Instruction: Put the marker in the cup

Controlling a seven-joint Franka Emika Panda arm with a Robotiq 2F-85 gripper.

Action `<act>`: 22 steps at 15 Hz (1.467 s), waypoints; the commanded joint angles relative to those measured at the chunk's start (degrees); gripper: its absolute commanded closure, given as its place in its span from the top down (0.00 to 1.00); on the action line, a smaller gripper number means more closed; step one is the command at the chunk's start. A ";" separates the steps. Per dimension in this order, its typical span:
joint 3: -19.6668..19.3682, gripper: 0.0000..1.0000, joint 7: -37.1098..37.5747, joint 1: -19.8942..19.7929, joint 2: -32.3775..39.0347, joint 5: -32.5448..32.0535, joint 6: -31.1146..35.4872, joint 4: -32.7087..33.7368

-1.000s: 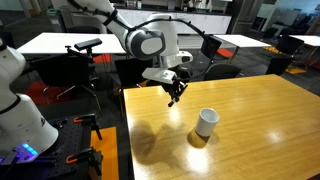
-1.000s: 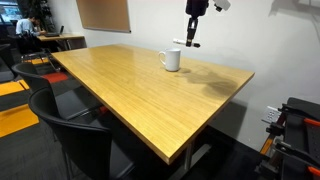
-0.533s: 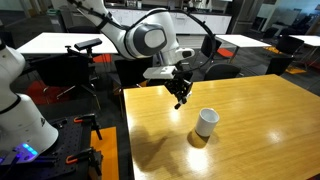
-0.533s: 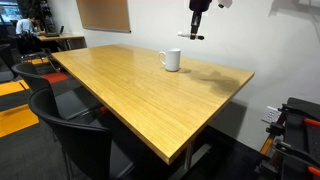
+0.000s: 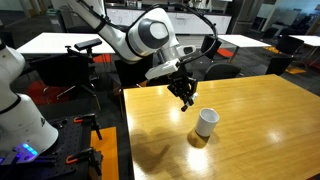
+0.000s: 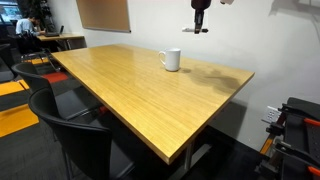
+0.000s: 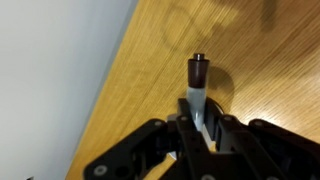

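Note:
My gripper (image 5: 185,97) is shut on the marker (image 7: 197,88), a thin stick with a dark cap and pale body pointing away from the jaws in the wrist view. The gripper hangs in the air above the wooden table (image 5: 250,135), up and to the left of the white cup (image 5: 206,122). In an exterior view the gripper (image 6: 199,22) is high above and right of the cup (image 6: 172,60). The cup stands upright on the table. It is partly in the wrist view, behind the fingers.
The table edge (image 7: 110,100) runs diagonally through the wrist view, with pale wall beyond. Black chairs (image 6: 75,135) stand at the table's near side. Other tables and chairs (image 5: 60,45) fill the room behind. A white robot base (image 5: 20,110) stands beside the table.
My gripper has risen and moved toward the cup with the marker held. The cup has not moved.

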 commanded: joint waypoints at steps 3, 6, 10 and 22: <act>0.59 0.05 -0.27 1.29 0.54 -4.89 -10.05 3.38; 0.99 0.05 -2.16 1.62 1.05 -5.76 -13.61 4.51; 1.34 0.05 -4.81 1.46 2.81 -5.81 -15.91 6.64; 1.49 0.05 -17.50 1.13 11.93 -4.86 -18.18 17.25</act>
